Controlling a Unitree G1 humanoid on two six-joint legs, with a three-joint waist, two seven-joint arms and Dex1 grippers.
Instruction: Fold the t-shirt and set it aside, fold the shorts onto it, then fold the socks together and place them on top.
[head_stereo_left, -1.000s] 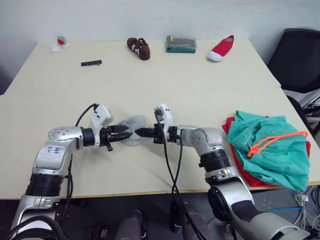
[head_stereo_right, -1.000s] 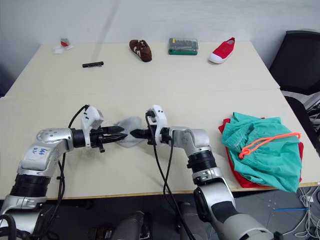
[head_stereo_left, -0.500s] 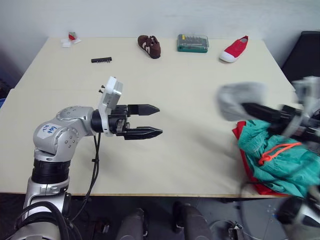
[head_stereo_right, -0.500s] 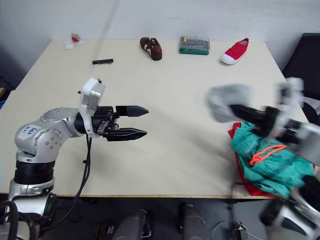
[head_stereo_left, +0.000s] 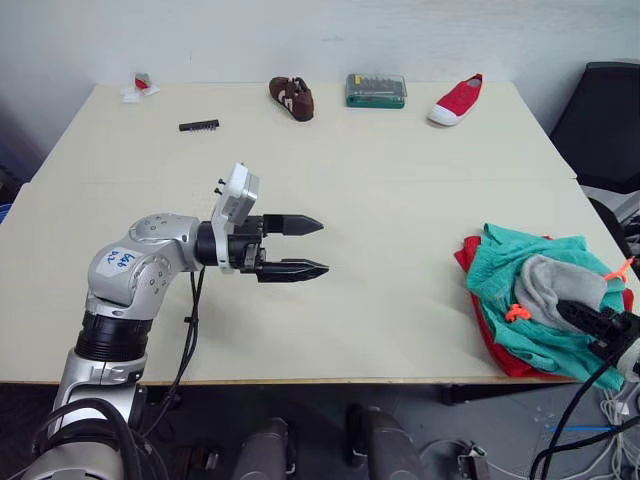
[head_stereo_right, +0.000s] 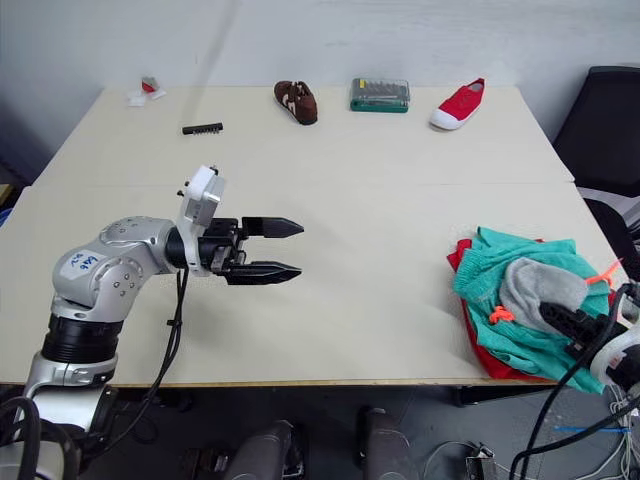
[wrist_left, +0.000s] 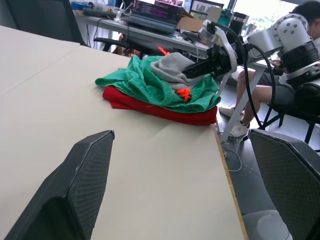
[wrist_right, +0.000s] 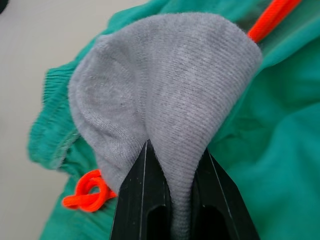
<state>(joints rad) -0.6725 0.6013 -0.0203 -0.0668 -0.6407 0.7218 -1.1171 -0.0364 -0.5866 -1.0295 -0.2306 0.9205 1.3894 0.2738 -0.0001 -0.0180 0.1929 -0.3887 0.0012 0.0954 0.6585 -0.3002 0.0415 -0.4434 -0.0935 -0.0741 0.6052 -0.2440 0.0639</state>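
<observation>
The folded red t-shirt (head_stereo_left: 478, 318) lies at the table's right front edge with the teal shorts (head_stereo_left: 500, 272) folded on top of it, orange drawstring (head_stereo_left: 517, 312) showing. The grey socks (head_stereo_left: 546, 284) rest on the shorts, and my right gripper (head_stereo_left: 578, 313) is shut on them; in the right wrist view the sock fabric (wrist_right: 165, 95) is pinched between the fingers (wrist_right: 142, 192). My left gripper (head_stereo_left: 318, 247) hovers open and empty over the middle of the table, pointing right toward the pile (wrist_left: 160, 82).
Along the table's far edge sit a brown shoe (head_stereo_left: 291, 97), a green case (head_stereo_left: 376, 89), a red shoe (head_stereo_left: 456, 100), a black strip (head_stereo_left: 199, 125) and a small white-red item (head_stereo_left: 137, 87). A black chair (head_stereo_left: 605, 120) stands at the right. A seated person (wrist_left: 295, 75) appears past the pile.
My right gripper has carried the socks from mid-air down onto the shorts at the right. The left gripper has opened fully and moved up; the camera has shifted slightly.
</observation>
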